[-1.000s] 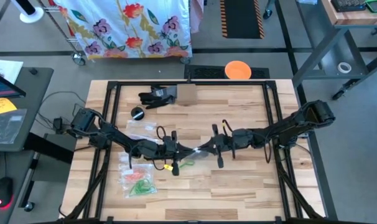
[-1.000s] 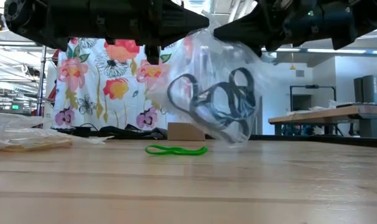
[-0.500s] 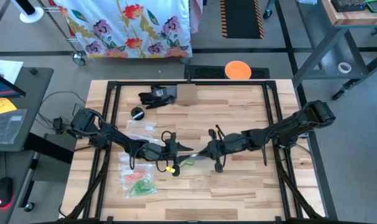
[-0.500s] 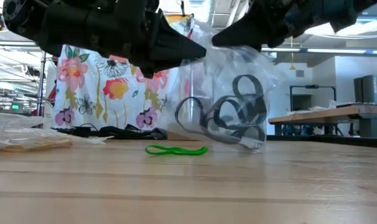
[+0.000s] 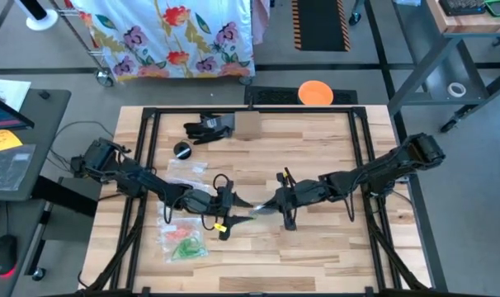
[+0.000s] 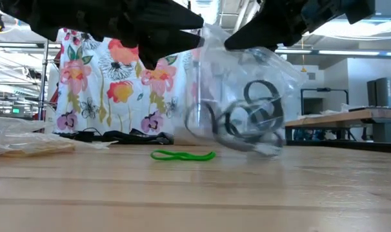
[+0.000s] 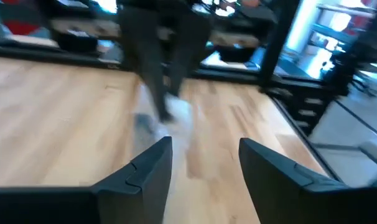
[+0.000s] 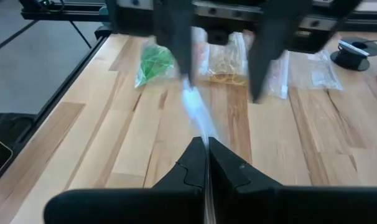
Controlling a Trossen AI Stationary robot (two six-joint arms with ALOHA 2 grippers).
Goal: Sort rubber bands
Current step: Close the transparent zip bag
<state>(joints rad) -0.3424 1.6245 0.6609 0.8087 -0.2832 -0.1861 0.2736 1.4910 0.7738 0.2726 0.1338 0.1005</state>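
Note:
A clear plastic bag (image 6: 247,109) with several black rubber bands (image 6: 247,119) inside hangs over the middle of the table, and my right gripper (image 8: 206,149) is shut on it. My left gripper (image 7: 204,149) stands open just left of the bag, with nothing between its fingers. From above, the left gripper (image 5: 233,203) and the right gripper (image 5: 262,206) face each other tip to tip. A green rubber band (image 6: 182,155) lies flat on the wood below them. I cannot tell whether the bag's low corner (image 6: 266,153) touches the table. My right gripper pinches the clear bag's upper edge (image 8: 200,124) between its two shut fingers. The fingers come from the table's right, slanting a little downward. The bag hangs below the fingertips (image 6: 233,42), bulging, with the black bands gathered in its lower half.
At the left lie bags of green and red bands (image 5: 184,241), of yellow bands (image 8: 226,62), and other clear bags (image 5: 188,169). A cardboard box (image 5: 247,124), a black bundle (image 5: 207,127) and a black roll (image 5: 182,149) sit toward the far edge. Bare wood lies on the near right (image 5: 332,247).
My left gripper has opened, let go of the bag, tipped up toward level and drawn back a little toward the table's left. The bag now hangs from my right gripper alone; it has swung rightward and sagged lower. My right gripper has tipped down away from level.

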